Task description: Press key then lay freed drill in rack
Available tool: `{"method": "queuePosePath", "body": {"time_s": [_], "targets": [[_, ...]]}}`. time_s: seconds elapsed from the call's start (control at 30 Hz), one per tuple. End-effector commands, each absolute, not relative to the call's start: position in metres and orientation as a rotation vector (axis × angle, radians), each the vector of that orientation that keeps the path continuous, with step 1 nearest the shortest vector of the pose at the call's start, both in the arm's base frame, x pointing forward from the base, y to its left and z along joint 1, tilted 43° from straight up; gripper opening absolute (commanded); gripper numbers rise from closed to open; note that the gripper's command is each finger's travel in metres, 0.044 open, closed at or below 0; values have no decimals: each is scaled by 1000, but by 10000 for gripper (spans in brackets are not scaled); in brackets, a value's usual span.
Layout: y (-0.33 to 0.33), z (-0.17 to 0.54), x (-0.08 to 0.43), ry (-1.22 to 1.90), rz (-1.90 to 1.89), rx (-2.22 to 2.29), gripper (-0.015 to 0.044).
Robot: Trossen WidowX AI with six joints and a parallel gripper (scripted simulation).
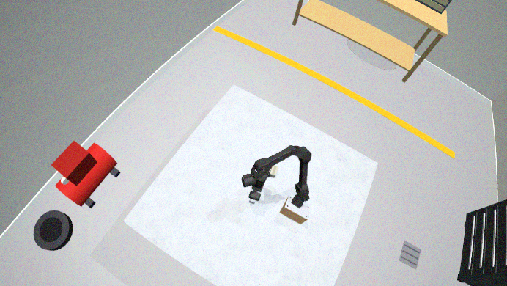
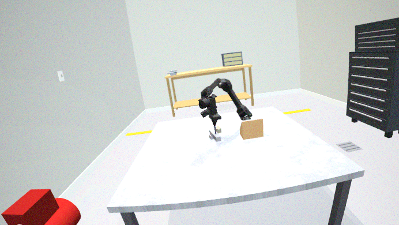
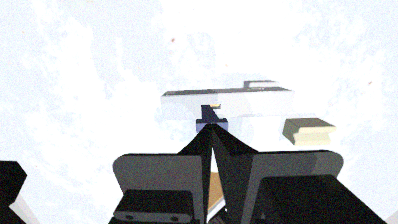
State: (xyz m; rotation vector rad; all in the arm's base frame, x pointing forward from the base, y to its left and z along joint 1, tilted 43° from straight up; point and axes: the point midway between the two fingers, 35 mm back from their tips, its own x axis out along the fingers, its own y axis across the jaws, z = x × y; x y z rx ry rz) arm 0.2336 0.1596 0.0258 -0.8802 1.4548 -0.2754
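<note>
My gripper is shut with nothing seen between the fingers and points down. Its tips are over, or touching, a small dark blue part, which looks like the drill or key; I cannot tell which. This part stands at a pale grey block. A tiny yellow piece shows beside it. A small cream notched block, apparently the rack, stands apart to the right in the wrist view. In the top view the arm hides most of the grey block.
The arm's base stands on a brown-sided box on the white table. The arm arches from it to the grey block. A red compressor, a wooden workbench and a black tool cabinet stand off the table.
</note>
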Motion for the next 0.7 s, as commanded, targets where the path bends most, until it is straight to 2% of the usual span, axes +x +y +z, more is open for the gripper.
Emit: {"method": "queuePosePath", "body": {"time_s": [0.0, 0.67], "targets": [[154, 24, 234, 1454, -277, -889, 0], [153, 17, 236, 1454, -278, -888, 0]]}}
